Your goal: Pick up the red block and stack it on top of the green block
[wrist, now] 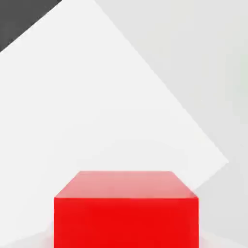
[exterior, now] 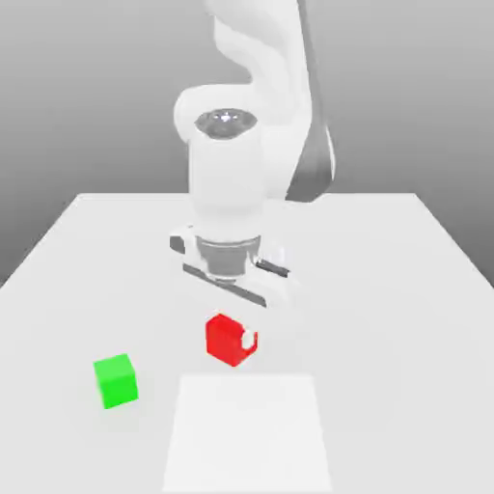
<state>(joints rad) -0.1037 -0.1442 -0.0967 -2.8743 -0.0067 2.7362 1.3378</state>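
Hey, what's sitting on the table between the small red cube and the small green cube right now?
Nothing: the exterior view shows bare white table between the small matte red cube and the small matte green cube.

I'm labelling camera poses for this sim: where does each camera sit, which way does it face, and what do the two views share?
Exterior view: off the arm, above the table, looking down at the arm's front; shows arm, gripper, red block, green block.
Hand view: on the hand, facing down at the red block close below, and the table; only the gripper's fingertips are seen of the arm here.
Shared: red block, table, part of the gripper.
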